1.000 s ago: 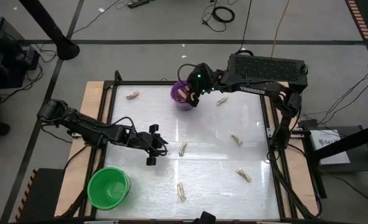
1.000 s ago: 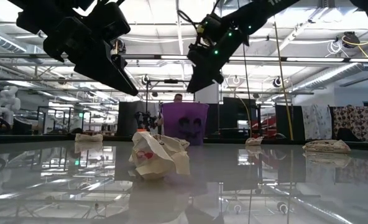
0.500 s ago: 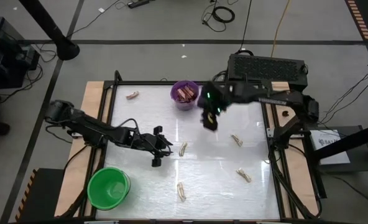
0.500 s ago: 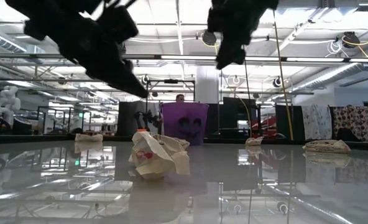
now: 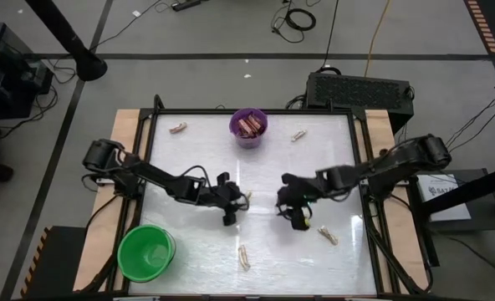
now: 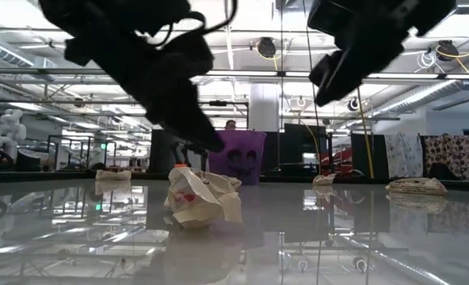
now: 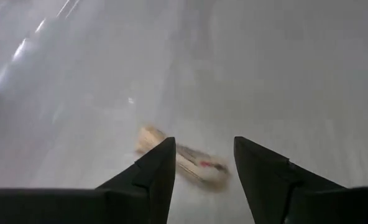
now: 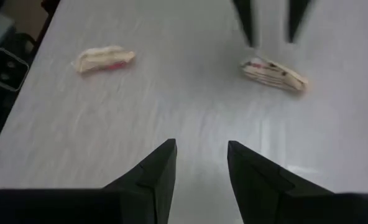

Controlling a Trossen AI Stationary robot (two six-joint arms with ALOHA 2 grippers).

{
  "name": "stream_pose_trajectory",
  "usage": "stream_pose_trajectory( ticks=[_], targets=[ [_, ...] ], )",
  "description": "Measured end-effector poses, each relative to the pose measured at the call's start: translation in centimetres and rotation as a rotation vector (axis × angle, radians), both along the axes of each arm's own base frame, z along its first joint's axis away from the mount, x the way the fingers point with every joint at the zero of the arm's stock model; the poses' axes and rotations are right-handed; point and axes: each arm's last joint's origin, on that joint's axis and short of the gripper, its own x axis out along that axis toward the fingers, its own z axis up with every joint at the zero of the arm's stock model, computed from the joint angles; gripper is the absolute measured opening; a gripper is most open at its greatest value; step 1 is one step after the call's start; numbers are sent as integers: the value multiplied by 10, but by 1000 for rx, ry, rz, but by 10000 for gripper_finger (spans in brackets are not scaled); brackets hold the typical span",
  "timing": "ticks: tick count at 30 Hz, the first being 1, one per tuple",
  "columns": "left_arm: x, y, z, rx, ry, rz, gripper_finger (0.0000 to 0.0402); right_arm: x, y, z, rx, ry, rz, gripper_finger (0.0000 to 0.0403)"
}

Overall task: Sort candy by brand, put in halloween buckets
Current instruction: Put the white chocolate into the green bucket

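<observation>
White tabletop (image 5: 256, 167) filled a wood-edged frame, with a workshop floor and cables around it. At the near left corner stood the green bucket (image 5: 145, 252), apparently empty. At the far edge stood the smaller purple bucket (image 5: 248, 127), holding dark maroon bars (image 5: 248, 126).

Left gripper (image 5: 233, 203) hung low at mid-table, fingers apart, directly above a cream twisted candy (image 7: 183, 157); nothing was held. Right gripper (image 5: 298, 216) hovered just beside it toward the right, fingers also apart and empty.

Six cream pieces lay scattered: one by the left gripper (image 5: 246, 200), one at the near edge (image 5: 244, 257), one near the right gripper (image 5: 327, 235), one partly hidden under the right arm, and two at the far edge (image 5: 178, 128) (image 5: 298, 135).

Hazards, as judged:
- Both grippers worked close together; simultaneous descent could cause collision.
- Closing off-centre could nudge the light wrapper aside on the glossy surface.
- Carrying cream pieces to the purple bucket would mix brands.
</observation>
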Motion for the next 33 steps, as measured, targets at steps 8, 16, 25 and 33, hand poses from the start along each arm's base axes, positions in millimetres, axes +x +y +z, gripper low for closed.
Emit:
stream_pose_trajectory(
  ticks=[8, 16, 25, 33],
  targets=[
    [16, 12, -5, -158, 53, 241, 171, -13, 30, -28, -48, -95, -7, 137],
    [24, 13, -19, -191, 114, 238, 171, -16, 39, -24, -68, -137, 26, 137],
    [22, 13, -24, -177, 150, 240, 167, -15, 39, -24, -66, -145, 26, 137],
    [23, 13, -23, -112, 148, 185, 70, -15, 39, -24, -67, -144, 26, 137]
  ],
)
